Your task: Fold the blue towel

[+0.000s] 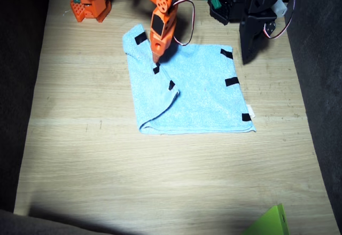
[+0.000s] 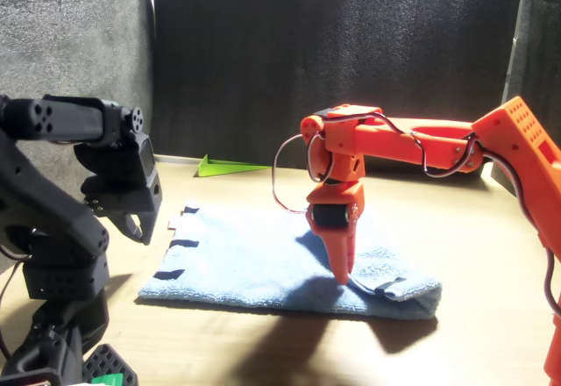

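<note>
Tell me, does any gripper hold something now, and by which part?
The right gripper touches the blue towel at the folded flap's edge; whether it pinches it cannot be told. The left gripper holds nothing.

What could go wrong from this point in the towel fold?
1. The right gripper presses down on the folded flap of the blue towel; if it lifts with terry snagged, the flap may peel back open.
2. The flap lies skewed, so its edges may not align.
3. The left gripper hangs above the towel's opposite edge; reaching in could crowd the right arm.

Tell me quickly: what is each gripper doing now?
Right gripper: fingers closed, tip down on the blue towel.
Left gripper: cannot be told; raised, holding nothing.
</note>
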Action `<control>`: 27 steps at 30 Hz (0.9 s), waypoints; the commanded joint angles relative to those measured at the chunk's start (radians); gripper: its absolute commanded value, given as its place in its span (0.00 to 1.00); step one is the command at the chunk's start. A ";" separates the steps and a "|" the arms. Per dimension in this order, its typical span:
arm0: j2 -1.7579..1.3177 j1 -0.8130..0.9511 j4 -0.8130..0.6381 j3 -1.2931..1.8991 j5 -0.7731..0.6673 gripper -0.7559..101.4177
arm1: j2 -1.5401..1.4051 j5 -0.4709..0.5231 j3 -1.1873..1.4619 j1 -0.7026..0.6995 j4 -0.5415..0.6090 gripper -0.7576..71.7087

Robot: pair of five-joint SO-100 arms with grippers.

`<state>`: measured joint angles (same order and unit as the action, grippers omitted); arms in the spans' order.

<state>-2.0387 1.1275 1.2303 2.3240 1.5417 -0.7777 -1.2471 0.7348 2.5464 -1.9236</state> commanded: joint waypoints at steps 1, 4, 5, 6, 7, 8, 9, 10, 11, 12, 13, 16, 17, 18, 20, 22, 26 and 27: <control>-0.028 0.025 0.003 0.000 -0.003 0.06 | -0.160 0.002 -0.028 0.000 -0.021 0.26; -0.026 0.025 0.003 0.000 -0.005 0.08 | -0.250 0.003 -0.029 -0.014 -0.021 0.26; -0.026 0.021 0.003 0.000 -0.005 0.07 | -0.281 -0.002 -0.029 -0.026 -0.021 0.26; -0.026 0.017 0.003 0.000 -0.003 0.07 | -0.314 -0.008 -0.023 -0.043 -0.021 0.25; -0.026 0.011 0.003 0.000 0.002 0.06 | -0.347 -0.017 -0.017 -0.067 -0.021 0.25; -0.021 0.002 0.003 -0.005 0.008 0.06 | -0.377 -0.025 -0.002 -0.101 -0.021 0.25; -0.005 -0.008 0.008 -0.017 0.017 0.07 | -0.402 -0.035 0.012 -0.144 -0.021 0.25; 0.031 -0.020 0.017 -0.040 0.025 0.07 | -0.422 -0.040 0.032 -0.190 -0.021 0.25; 0.078 -0.032 0.021 -0.067 0.028 0.06 | -0.433 -0.043 0.055 -0.236 -0.021 0.25; 0.130 -0.043 0.026 -0.103 0.029 0.07 | -0.440 -0.044 0.080 -0.278 -0.021 0.25; 0.186 -0.052 0.035 -0.141 0.035 0.07 | -0.446 -0.043 0.109 -0.311 -0.021 0.25; 0.308 -0.086 0.052 -0.245 0.044 0.09 | -0.460 -0.034 0.179 -0.364 -0.020 0.24; 0.330 -0.095 0.057 -0.276 0.040 0.09 | -0.465 -0.032 0.195 -0.367 -0.020 0.24; 0.347 -0.104 0.061 -0.301 0.031 0.10 | -0.468 -0.031 0.204 -0.365 -0.020 0.24; 0.371 -0.118 0.080 -0.348 0.023 0.12 | -0.469 -0.028 0.219 -0.351 -0.020 0.24; 0.382 -0.124 0.091 -0.379 0.029 0.14 | -0.465 -0.026 0.224 -0.337 -0.020 0.23; 0.400 -0.121 0.112 -0.428 0.021 0.16 | -0.451 -0.028 0.224 -0.316 -0.018 0.22; 0.407 -0.117 0.115 -0.436 0.020 0.17 | -0.449 -0.028 0.224 -0.313 -0.018 0.22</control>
<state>-1.6291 1.0002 1.3192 1.9328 1.5509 -1.1612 -1.2640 0.9419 2.2013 -1.9297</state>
